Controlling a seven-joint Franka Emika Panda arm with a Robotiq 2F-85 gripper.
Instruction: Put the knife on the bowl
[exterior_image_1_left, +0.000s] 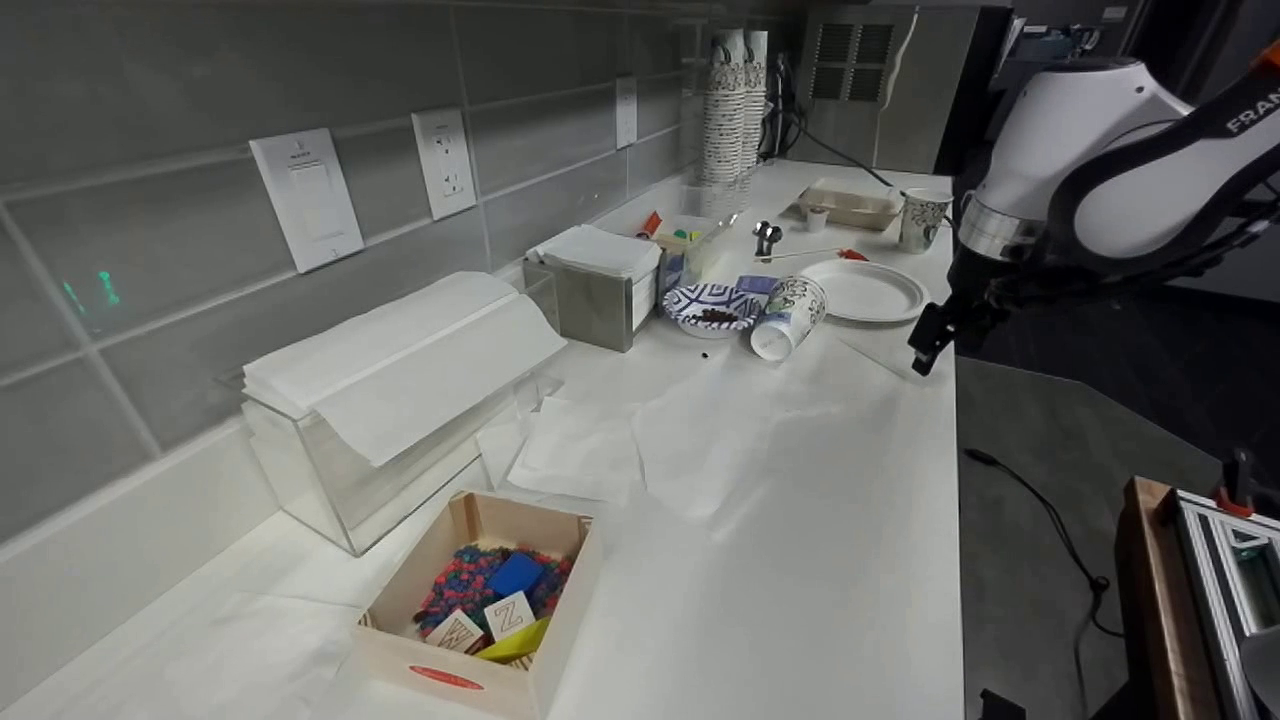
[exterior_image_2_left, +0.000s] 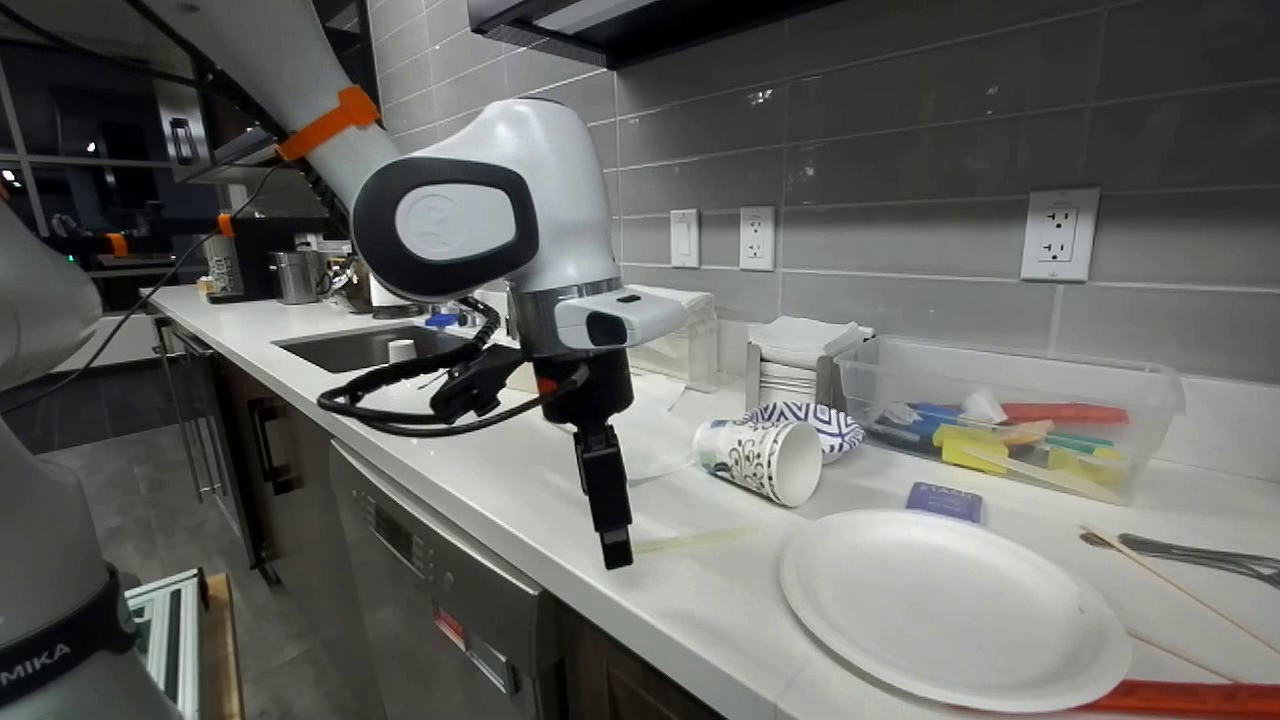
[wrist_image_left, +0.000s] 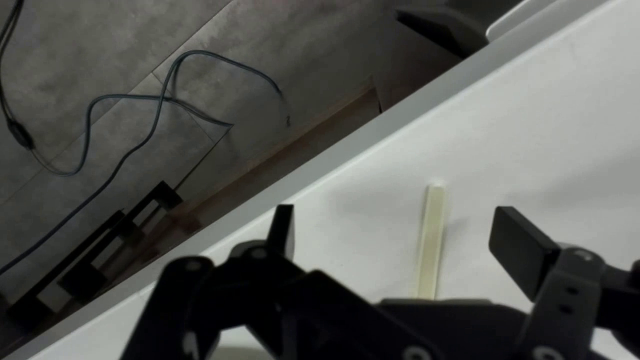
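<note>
The knife (wrist_image_left: 431, 240) shows in the wrist view as a pale yellowish, translucent strip lying flat on the white counter, its lower end hidden by the gripper body. In an exterior view it is a faint strip (exterior_image_2_left: 695, 540) beside the fingertips; it is barely visible in an exterior view (exterior_image_1_left: 870, 356). My gripper (wrist_image_left: 395, 230) is open and empty, with the knife between its spread fingers but not touching them. The gripper also shows above the counter's front edge (exterior_image_1_left: 922, 362) (exterior_image_2_left: 617, 548). The blue-and-white patterned bowl (exterior_image_1_left: 685, 300) holds small dark pieces; its rim shows behind a cup (exterior_image_2_left: 845, 432).
A paper cup (exterior_image_1_left: 790, 318) lies on its side against the bowl. A white plate (exterior_image_2_left: 950, 610) is near the gripper. A napkin holder (exterior_image_1_left: 590, 300) and a clear bin (exterior_image_2_left: 1010, 420) stand along the wall. A wooden box (exterior_image_1_left: 480, 600) sits farther along. The counter edge (wrist_image_left: 350, 167) is close.
</note>
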